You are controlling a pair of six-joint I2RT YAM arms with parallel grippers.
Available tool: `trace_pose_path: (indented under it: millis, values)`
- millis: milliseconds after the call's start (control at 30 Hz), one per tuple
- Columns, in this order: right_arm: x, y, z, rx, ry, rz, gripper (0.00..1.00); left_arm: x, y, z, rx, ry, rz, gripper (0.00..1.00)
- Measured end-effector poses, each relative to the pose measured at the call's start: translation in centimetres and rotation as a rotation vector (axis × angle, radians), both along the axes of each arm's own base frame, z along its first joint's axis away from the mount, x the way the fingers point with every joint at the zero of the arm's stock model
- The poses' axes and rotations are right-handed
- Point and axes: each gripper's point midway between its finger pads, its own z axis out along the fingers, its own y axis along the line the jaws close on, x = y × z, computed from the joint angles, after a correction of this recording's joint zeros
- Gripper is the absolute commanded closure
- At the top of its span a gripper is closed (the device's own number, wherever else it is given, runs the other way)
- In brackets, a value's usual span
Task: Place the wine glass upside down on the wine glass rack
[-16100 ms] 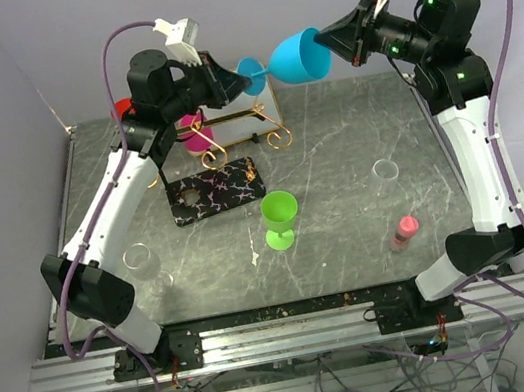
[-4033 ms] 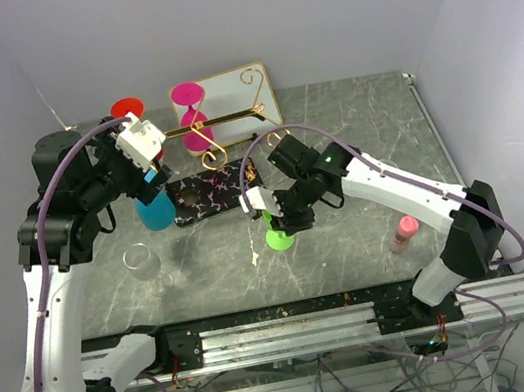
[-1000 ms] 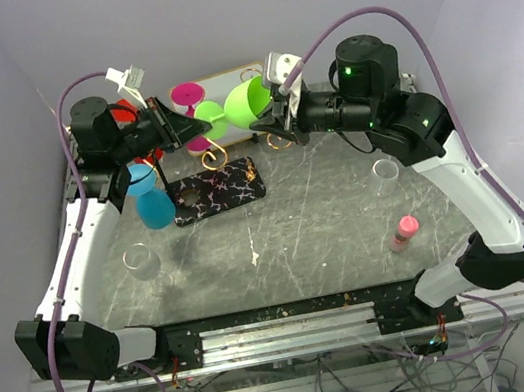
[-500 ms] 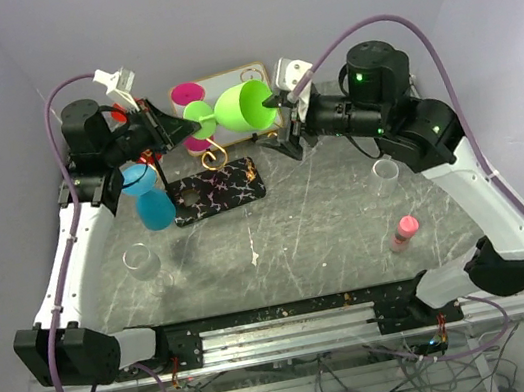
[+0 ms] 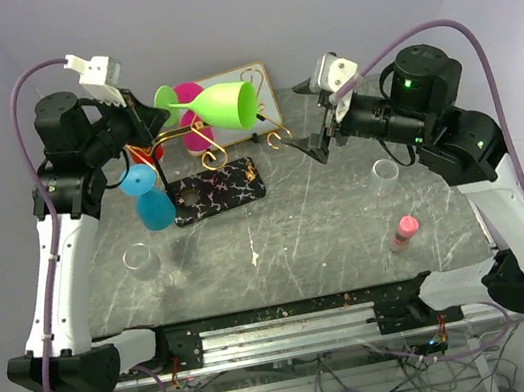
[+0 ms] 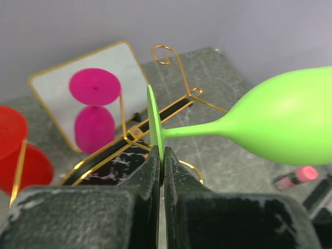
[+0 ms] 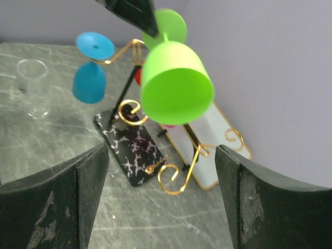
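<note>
My left gripper [image 5: 150,124] [image 6: 161,166] is shut on the edge of the green wine glass's [image 5: 220,104] [image 6: 290,124] base disc. The glass lies sideways in the air over the wine glass rack [image 5: 220,127] [image 6: 176,104] [image 7: 181,171], its mouth toward the right arm. The rack is a gold wire stand on a black marbled slab [image 5: 216,191]. A blue glass [image 5: 145,196] [image 7: 88,83] hangs upside down at the rack's left end. My right gripper [image 5: 312,121] [image 7: 161,155] is open and empty, apart from the green glass's [image 7: 176,88] bowl and to its right.
A gold-rimmed white tray [image 5: 257,80] leans behind the rack, with a pink glass [image 5: 192,117] and a red one [image 6: 21,150] near it. A clear stemmed glass [image 5: 142,263] stands front left. A small clear cup [image 5: 386,171] and a pink bottle [image 5: 405,229] are on the right.
The right gripper has opened, let go of the green glass's bowl and drawn back to the right. The left gripper, still shut on the base, has swung the glass leftward.
</note>
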Motion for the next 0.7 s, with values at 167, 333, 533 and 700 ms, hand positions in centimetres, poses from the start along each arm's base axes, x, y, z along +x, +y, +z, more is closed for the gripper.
trace_pose_path:
  millis: [167, 333, 533, 700]
  values:
    - [3.3, -3.1, -1.6, 0.008, 0.034, -0.153, 0.16, -1.2, -1.1, 0.5, 0.218, -0.117, -0.022, 0.93]
    - [7.1, -6.1, -4.4, -0.016, 0.071, -0.333, 0.15, -3.8, -3.2, -1.8, 0.458, -0.192, -0.143, 0.93]
    - [10.6, -9.5, -8.9, -0.092, 0.068, -0.511, 0.15, -5.1, -2.4, -4.6, 0.733, -0.266, -0.223, 0.93]
    - [12.9, -13.1, -12.8, -0.132, 0.120, -0.610, 0.15, -5.9, -1.9, -7.2, 0.920, -0.301, -0.321, 0.93]
